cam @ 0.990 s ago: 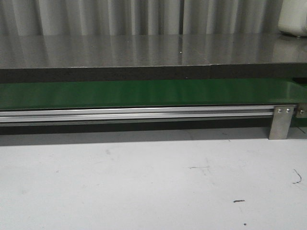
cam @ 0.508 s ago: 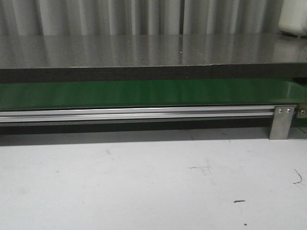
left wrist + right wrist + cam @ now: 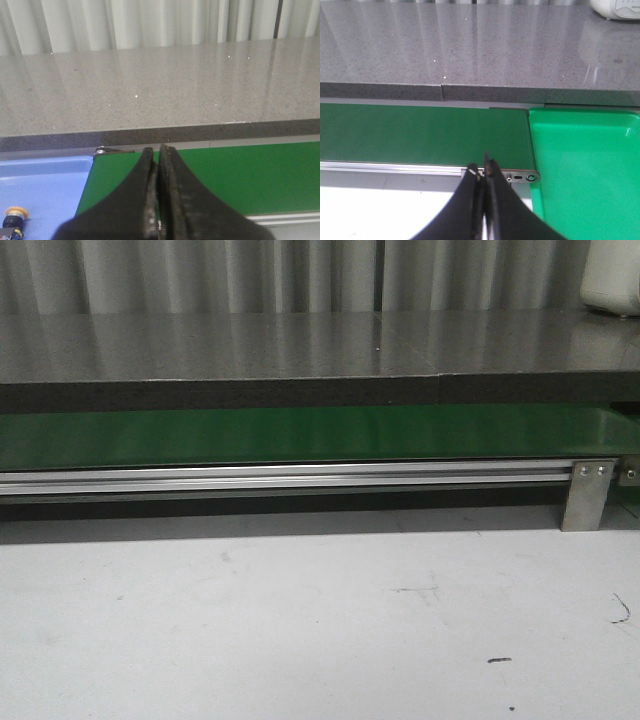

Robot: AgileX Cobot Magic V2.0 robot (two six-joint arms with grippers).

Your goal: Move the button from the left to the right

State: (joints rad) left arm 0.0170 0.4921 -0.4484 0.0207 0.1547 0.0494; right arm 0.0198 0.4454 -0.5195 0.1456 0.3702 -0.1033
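Front: green conveyor belt [image 3: 300,435] behind an aluminium rail [image 3: 290,478]; neither of my arms shows.

Left wrist: my left gripper [image 3: 159,155] clenched, holding nothing, over the belt's end. Beside it a blue tray [image 3: 45,187] holds the button [image 3: 14,220], orange cap showing.

Right wrist: my right gripper [image 3: 481,170] clenched on nothing; green tray [image 3: 585,165] beside belt, bare where visible.

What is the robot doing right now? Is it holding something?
Not yet. Both the left gripper and the right gripper have their fingers pressed shut with nothing between them. The orange-capped button it should move lies in a blue tray on the left, untouched. A green belt runs across to a green tray on the right.
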